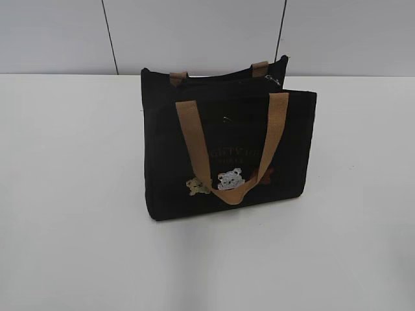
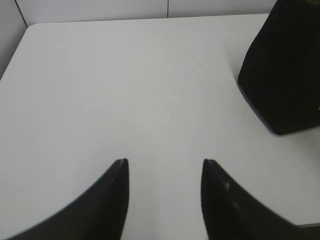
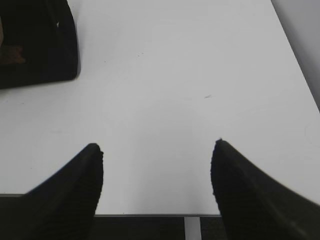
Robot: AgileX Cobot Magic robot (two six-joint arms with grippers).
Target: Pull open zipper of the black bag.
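While both arms are hanging back at the near edge of the white table (image 1: 78,194), neither one is showing in the exterior view; only the wrist cameras are catching them. Nearest the left wrist camera, the left gripper (image 2: 165,167) is sitting with its two dark fingers (image 2: 117,192) spread apart over bare tabletop, gripping nothing. Nearest the right wrist camera, the right gripper (image 3: 156,150) is holding its fingers (image 3: 82,180) spread wider still, likewise with only white surface between them and the table's front edge lying just under them.

Farther out, the black bag (image 1: 227,149) is standing upright around the middle of the table, well apart from both grippers. It is appearing as a dark corner at the upper right of the left wrist view and at the upper left of the right wrist view. A tan handle (image 1: 230,152) is drooping in a loop down its front face, over faint lettering and small bear patches (image 1: 228,179). Two short tan strap ends are poking up at the back rim. Along the top, the zipper (image 1: 224,84) is reading only as a thin dark line between the two rims; whether it is closed or parted is too dark to tell, and its pull tab is not clearly showing. Behind the bag, a pale panelled wall (image 1: 194,32) is rising at the table's far edge.
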